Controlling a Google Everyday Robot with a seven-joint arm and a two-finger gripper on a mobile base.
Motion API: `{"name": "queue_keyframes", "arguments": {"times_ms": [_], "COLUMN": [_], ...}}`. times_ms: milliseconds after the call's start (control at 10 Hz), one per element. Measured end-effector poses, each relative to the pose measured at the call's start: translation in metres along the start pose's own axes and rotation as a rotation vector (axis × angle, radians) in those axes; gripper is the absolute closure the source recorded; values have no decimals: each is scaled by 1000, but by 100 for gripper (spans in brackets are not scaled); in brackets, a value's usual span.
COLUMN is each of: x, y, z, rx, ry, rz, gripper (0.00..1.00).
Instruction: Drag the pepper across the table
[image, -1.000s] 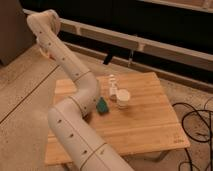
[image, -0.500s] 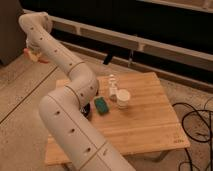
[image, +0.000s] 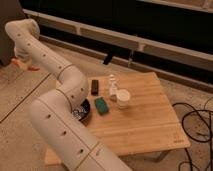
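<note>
The arm rises from the lower left, bends over the surface and doubles back far to the upper left, where the gripper hangs over the floor, well off the wood. Its fingers grip the pepper (a red-orange sliver poking out beneath). On the planks sit a dark bowl, a green sponge, a clear bottle and a white cup.
</note>
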Motion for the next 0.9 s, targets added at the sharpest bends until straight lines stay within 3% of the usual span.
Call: {"name": "queue_keyframes", "arguments": {"times_ms": [600,700,900], "x": [0,0,1], "y": [0,-1,-1], "z": [0,0,0], "rx": [1,1,2], "ry": [1,1,1], "rz": [0,0,1], "gripper": [32,24,20]}}
